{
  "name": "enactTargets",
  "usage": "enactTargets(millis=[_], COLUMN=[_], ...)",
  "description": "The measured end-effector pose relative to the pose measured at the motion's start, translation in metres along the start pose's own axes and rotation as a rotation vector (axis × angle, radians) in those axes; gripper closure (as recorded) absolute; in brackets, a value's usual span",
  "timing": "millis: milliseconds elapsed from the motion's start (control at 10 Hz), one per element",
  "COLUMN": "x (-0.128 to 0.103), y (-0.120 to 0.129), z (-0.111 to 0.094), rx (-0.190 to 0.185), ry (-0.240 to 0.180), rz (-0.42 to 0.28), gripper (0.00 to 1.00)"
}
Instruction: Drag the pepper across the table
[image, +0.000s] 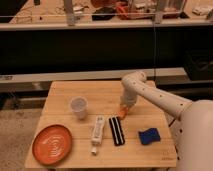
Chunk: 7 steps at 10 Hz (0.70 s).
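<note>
The pepper (121, 111) shows as a small orange tip on the light wooden table (100, 95), right of centre. My gripper (125, 105) comes down from the white arm straight onto the pepper and covers most of it. Only the orange end pokes out below and left of the gripper.
A white cup (78, 107) stands left of centre. A large round orange plate (52, 144) lies at the front left. A white tube (97, 133) and a black block (116, 130) lie side by side in front of the gripper. A blue sponge (148, 136) sits at the front right.
</note>
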Motion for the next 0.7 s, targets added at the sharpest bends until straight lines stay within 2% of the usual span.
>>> enactTargets(millis=[700], x=[-0.0081], y=[-0.0040], z=[0.0010], rx=[-0.005], ry=[0.000], rz=[-0.011], gripper=[0.96])
